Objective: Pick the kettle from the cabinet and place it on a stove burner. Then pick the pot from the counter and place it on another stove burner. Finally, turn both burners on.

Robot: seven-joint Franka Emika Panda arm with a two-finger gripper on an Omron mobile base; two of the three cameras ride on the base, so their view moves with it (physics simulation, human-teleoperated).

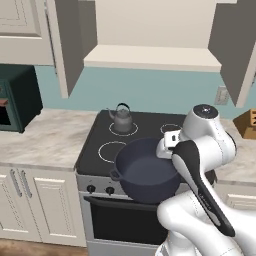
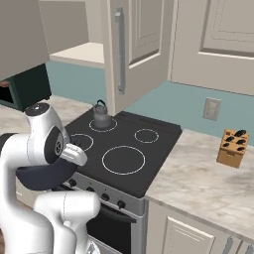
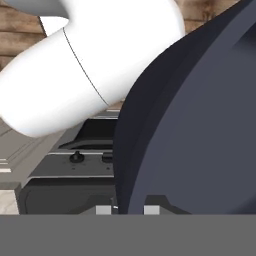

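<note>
**Op:** I start with the big picture. The cooktop (image 1: 150, 135) sits black and flat between two stretches of counter (image 1: 45, 137), and the cabinet (image 1: 150, 57) above it stands open, its shelf bare. The pot (image 1: 145, 170) is in the air, hanging over the front edge of the stove, just above the knobs (image 1: 91, 189).

**Obs:** Held, or just passing?

**Op:** Held, I judge. In the hand view the gripper (image 3: 127, 209) has its two tips close together, with the pot's wall (image 3: 150, 150) running down between them. So the claw is clenched on the rim, pinching the wall at one side.

**Obs:** That's a wide pot for a rim pinch.

**Op:** Agreed. It looks stiff and hard, metal by the finish, so it won't give under the tips. But it is broad and probably heavy, and a grip on one edge leaves most of its weight hanging out to the side. I expect it wants to tilt or swing. The smooth wall may slip, too. The small side handle (image 1: 114, 175) is on the far side from my grip.

**Obs:** And the kettle?

**Op:** The kettle (image 1: 122, 119) is upright on the rear left burner (image 1: 123, 129). It is well apart from the pot. The front left ring (image 1: 111, 150) is nearest the pot and free; two more are open on the right (image 2: 123, 159).

**Obs:** Glass top?

**Op:** Looks so. I'd set the pot down gently and flat.
</note>
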